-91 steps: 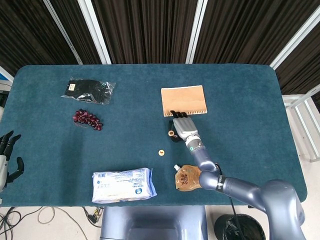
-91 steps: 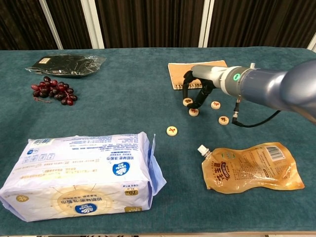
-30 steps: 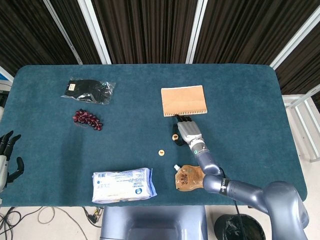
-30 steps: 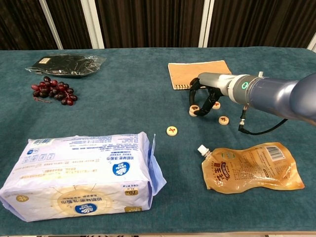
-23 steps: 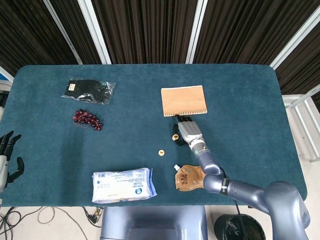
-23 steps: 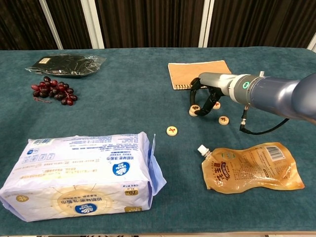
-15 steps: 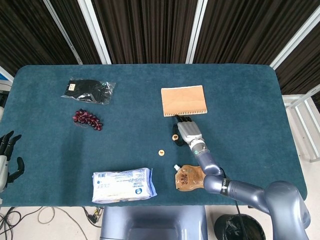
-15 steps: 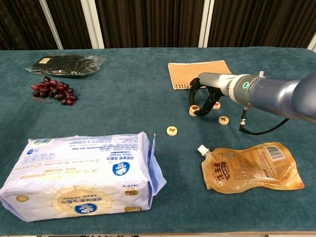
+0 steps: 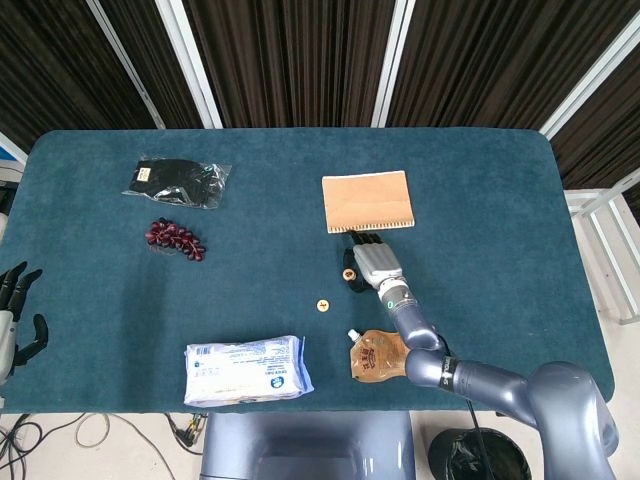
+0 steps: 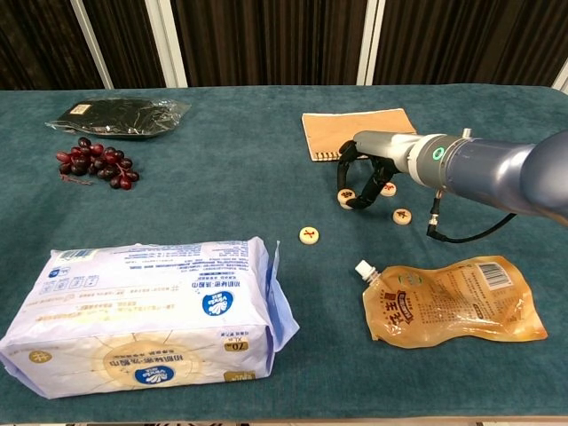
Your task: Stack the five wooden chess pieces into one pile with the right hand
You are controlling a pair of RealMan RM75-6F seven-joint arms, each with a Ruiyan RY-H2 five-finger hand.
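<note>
Right hand [image 10: 362,177] curls its fingers around the small pile [image 10: 347,196] beside the notebook [image 10: 355,131], likely steadying it. Loose pieces wait nearby: one [image 10: 309,235] left, two [image 10: 402,216] right. Left hand [image 9: 15,315] idles, fingers apart.

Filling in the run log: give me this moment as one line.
right hand: fingers around chess stack | loose pieces: | left hand: idle, open

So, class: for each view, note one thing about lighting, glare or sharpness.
Head view: light is even and shadows faint; the chess pieces are too small to read. Chest view: the right arm's metal carries soft highlights, the pouch has some sheen, and everything looks sharp.
</note>
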